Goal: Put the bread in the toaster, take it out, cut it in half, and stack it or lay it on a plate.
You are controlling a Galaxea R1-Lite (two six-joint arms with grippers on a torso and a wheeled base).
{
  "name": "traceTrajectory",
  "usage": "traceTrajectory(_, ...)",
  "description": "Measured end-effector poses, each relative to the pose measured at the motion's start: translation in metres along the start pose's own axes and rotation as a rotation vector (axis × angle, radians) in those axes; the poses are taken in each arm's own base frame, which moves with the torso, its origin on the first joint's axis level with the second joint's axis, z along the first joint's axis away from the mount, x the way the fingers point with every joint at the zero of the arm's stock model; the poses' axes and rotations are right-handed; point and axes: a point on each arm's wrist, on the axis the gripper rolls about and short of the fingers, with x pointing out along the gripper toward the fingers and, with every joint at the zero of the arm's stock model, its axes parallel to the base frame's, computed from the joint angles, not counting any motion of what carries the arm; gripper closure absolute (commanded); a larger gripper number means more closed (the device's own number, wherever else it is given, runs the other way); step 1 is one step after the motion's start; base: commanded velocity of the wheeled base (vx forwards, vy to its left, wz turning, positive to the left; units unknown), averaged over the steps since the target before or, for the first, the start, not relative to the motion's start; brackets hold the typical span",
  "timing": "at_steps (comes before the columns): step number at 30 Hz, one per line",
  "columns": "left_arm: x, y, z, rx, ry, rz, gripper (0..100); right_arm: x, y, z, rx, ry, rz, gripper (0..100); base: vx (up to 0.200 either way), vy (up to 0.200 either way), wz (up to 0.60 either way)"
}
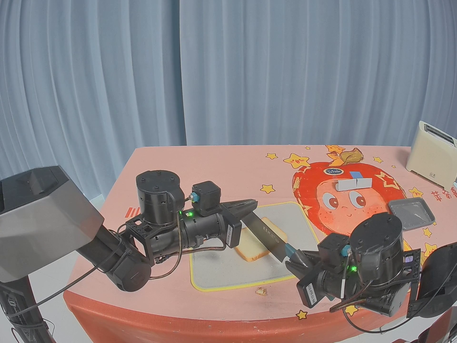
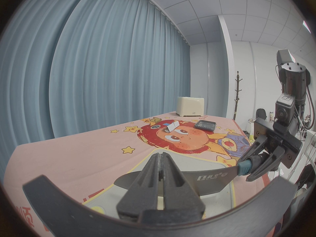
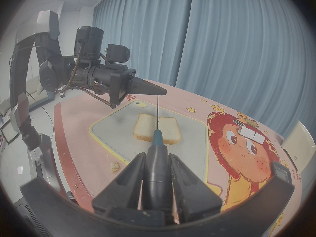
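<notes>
Bread [image 1: 251, 251] lies flat on the cutting board [image 1: 214, 267], under the knife [image 1: 264, 234], whose blade stands on edge across the slice. My right gripper [image 1: 291, 258] clamps the knife's handle. My left gripper [image 1: 251, 205], fingers pressed together, sits over the blade's far end; contact there cannot be told. The blade hides the middle of the slice. Toaster [image 1: 433, 156] stands at the table's far right corner beside a grey tray [image 1: 412, 213]; its slots' contents cannot be made out.

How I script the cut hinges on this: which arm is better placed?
Right: the right end effector is shut on the teal-handled steel knife, blade over the square white bread slice on the grey cutting board. The left end effector, shut, holds no tool.
</notes>
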Motion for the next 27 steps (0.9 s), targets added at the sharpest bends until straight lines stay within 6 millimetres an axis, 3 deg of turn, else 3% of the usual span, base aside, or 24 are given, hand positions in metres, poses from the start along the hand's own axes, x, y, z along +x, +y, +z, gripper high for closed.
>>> traceTrajectory(27,0.003,0.003,-0.017,-0.017,0.045,0.007,100,0.002,-0.001,0.003,0.010,-0.007,-0.005,100,0.000,0.000,0.00)
